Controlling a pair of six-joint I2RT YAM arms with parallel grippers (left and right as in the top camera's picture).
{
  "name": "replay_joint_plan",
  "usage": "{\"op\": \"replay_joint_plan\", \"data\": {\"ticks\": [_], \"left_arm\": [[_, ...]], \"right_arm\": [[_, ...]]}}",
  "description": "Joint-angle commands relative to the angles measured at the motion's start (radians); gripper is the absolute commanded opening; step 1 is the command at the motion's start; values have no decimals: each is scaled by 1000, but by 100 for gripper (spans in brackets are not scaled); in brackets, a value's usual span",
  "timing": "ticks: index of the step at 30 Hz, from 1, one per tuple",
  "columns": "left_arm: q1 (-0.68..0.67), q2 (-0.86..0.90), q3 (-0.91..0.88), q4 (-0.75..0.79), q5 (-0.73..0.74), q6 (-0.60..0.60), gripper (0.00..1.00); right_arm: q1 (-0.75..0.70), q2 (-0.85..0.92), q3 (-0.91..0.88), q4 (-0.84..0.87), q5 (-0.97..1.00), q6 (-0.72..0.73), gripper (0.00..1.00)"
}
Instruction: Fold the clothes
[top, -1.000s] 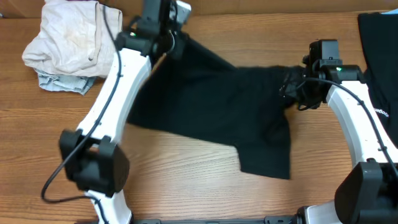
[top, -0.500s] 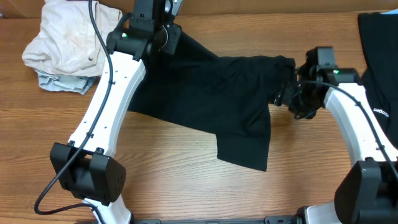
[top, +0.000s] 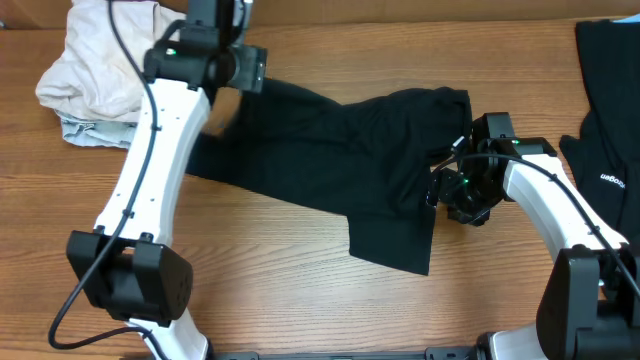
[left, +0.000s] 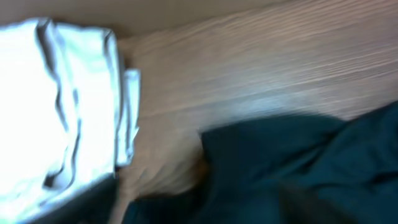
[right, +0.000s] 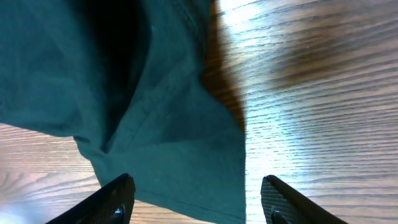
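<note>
- T-shirt (top: 330, 150), black, lies spread across the counter (top: 300, 300).
- Right end effector (right: 196, 186) hangs open over its edge.
- Left end effector (top: 248, 72): can't tell, view's blurred.

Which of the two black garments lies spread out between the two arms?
The black T-shirt in the middle. The other black garment lies at the far right edge, partly out of frame.
</note>
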Motion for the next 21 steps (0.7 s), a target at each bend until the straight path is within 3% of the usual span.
{"op": "replay_joint_plan", "data": {"ticks": [1,11,14,21], "left_arm": [[26,-31,36,-56,8,-34,100],[102,-76,33,-449,-2,-109,100],[144,-76,-27,-464,-18,-130,100],[277,-76,-247,-332,72,-149,100]], "right_arm": [[0,-47,2,-12,-25,-24,69],[0,-58,2,-70,-25,-32,70],[0,-58,2,-71,-26,-35,70],[0,-58,2,-70,-25,-35,70]]}}
